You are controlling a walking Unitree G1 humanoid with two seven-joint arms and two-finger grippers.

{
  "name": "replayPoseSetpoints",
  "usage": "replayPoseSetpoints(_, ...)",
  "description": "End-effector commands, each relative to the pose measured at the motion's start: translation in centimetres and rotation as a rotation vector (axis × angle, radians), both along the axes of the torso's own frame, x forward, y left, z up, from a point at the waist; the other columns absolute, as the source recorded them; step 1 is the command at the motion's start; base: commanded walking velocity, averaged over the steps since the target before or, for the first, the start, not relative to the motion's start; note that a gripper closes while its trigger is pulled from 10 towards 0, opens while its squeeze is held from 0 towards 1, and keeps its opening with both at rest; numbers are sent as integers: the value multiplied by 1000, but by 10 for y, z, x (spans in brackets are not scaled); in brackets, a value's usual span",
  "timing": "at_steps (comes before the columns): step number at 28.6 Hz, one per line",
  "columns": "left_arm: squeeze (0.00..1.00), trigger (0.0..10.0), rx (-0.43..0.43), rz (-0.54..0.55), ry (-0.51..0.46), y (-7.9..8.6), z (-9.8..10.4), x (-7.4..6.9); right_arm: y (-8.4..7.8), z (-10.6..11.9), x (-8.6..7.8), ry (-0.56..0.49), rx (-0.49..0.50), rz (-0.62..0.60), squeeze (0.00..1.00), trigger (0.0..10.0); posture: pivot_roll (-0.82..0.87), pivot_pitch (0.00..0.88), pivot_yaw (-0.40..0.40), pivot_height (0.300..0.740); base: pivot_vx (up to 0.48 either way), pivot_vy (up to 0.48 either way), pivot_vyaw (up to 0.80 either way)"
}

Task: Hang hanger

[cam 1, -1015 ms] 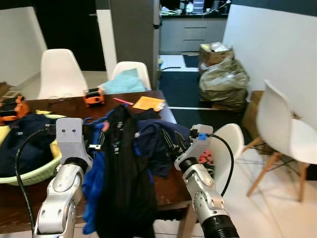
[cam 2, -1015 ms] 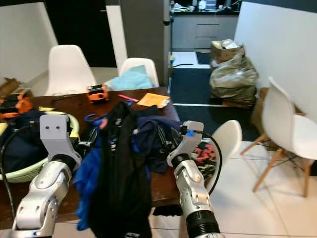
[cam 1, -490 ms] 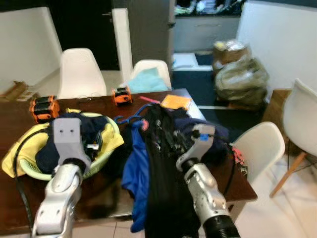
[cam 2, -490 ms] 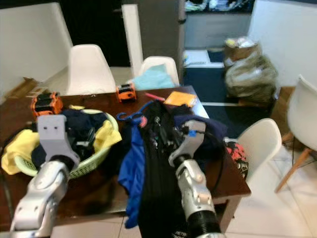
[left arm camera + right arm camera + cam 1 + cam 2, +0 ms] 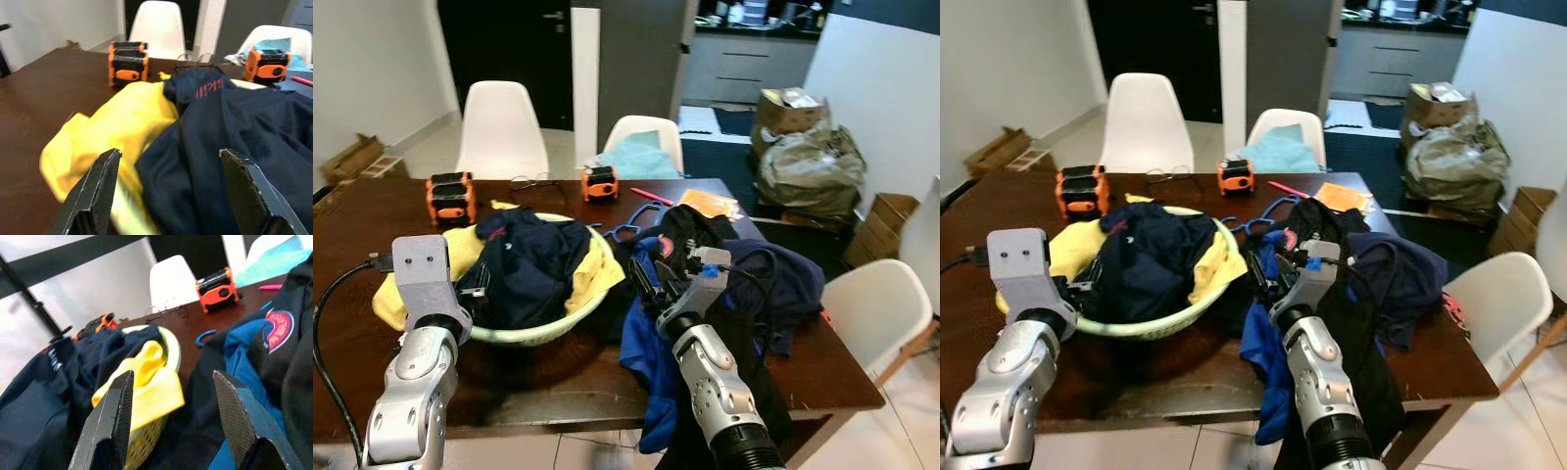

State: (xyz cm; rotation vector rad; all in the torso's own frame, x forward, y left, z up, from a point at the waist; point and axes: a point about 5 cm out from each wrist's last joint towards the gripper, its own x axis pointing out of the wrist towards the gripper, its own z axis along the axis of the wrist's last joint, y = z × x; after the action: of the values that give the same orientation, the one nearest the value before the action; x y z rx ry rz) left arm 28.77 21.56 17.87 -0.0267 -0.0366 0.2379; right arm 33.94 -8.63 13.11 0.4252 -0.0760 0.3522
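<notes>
A blue hanger lies on the dark wooden table; its hook pokes out of a heap of clothes. The heap holds a black garment and a blue one that droop over the table's front edge. My right gripper is open at the heap, with nothing between its fingers. My left gripper is open at the near rim of a pale green basket, facing the navy and yellow clothes inside.
Two orange-and-black devices, glasses, a pink pen and orange paper lie at the table's far side. White chairs stand behind, another at the right. Bags and boxes crowd the right wall.
The whole picture has swung left, so the camera turned: the basket now sits in the middle and the right-hand chairs have slid away. Both arms have moved with the camera, grippers still open.
</notes>
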Motion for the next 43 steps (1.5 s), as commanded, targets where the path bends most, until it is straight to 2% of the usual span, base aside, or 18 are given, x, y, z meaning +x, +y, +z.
replayPoseSetpoints(1,0,10000,-18,-17,11,-5,-2,2,0,-1,-1,4,23,-9,0,10000,176,21,-6,740,0,0,0)
replayPoseSetpoints(4,0,10000,-2,-8,-8,-5,2,2,2,0,-1,-1,23,0,0,10000,176,21,-6,740,0,0,0)
replayPoseSetpoints(8,0,10000,79,38,-27,3,9,2,9,4,-4,-30,11,59,0,10000,176,25,-15,740,0,0,0)
replayPoseSetpoints(13,0,10000,98,62,-29,9,11,2,12,4,-5,-38,7,77,0,10000,177,27,-19,740,0,0,0)
replayPoseSetpoints(14,0,10000,110,83,-30,19,15,3,12,5,-5,-41,6,85,0,10000,180,31,-28,740,0,0,0)
replayPoseSetpoints(15,0,10000,110,83,-30,19,15,3,12,5,-5,-41,6,85,0,10000,180,31,-28,740,0,0,0)
replayPoseSetpoints(17,0,10000,124,87,-31,37,21,9,12,6,-4,-41,7,88,0,10000,176,36,-38,740,0,0,0)
replayPoseSetpoints(18,0,10000,124,87,-31,37,21,9,12,6,-4,-41,7,88,0,10000,176,36,-38,740,0,0,0)
replayPoseSetpoints(19,1000,10000,125,78,-24,45,23,15,12,7,-3,-41,7,87,0,10000,172,37,-40,740,0,0,0)
replayPoseSetpoints(20,1000,10000,125,78,-24,45,23,15,12,7,-3,-41,7,87,0,10000,172,37,-40,740,0,0,0)
replayPoseSetpoints(23,1000,10000,145,77,14,62,29,29,10,9,-1,-43,4,83,0,10000,160,40,-40,740,0,0,0)
replayPoseSetpoints(26,1000,10000,150,95,29,72,33,36,9,10,0,-46,2,81,0,10000,151,42,-40,740,0,0,0)
replayPoseSetpoints(30,1000,10000,127,89,48,84,36,45,5,11,-1,-49,-3,78,0,10000,139,52,-45,740,0,0,0)
replayPoseSetpoints(32,1000,10000,127,89,48,84,36,45,5,11,-1,-49,-3,78,0,10000,139,52,-45,740,0,0,0)
replayPoseSetpoints(34,1000,10000,86,45,76,88,34,55,3,12,-2,-53,-14,79,0,10000,123,62,-48,740,0,0,0)
replayPoseSetpoints(37,1000,10000,68,23,90,88,32,59,3,12,-2,-56,-21,81,0,10000,122,63,-48,740,0,0,0)
replayPoseSetpoints(39,1000,10000,24,10,144,89,23,65,1,13,-3,-59,-28,80,0,10000,115,65,-51,740,0,0,0)
replayPoseSetpoints(43,1000,10000,-26,10,196,90,14,68,0,14,-2,-59,-31,78,0,10000,109,66,-54,740,0,0,0)
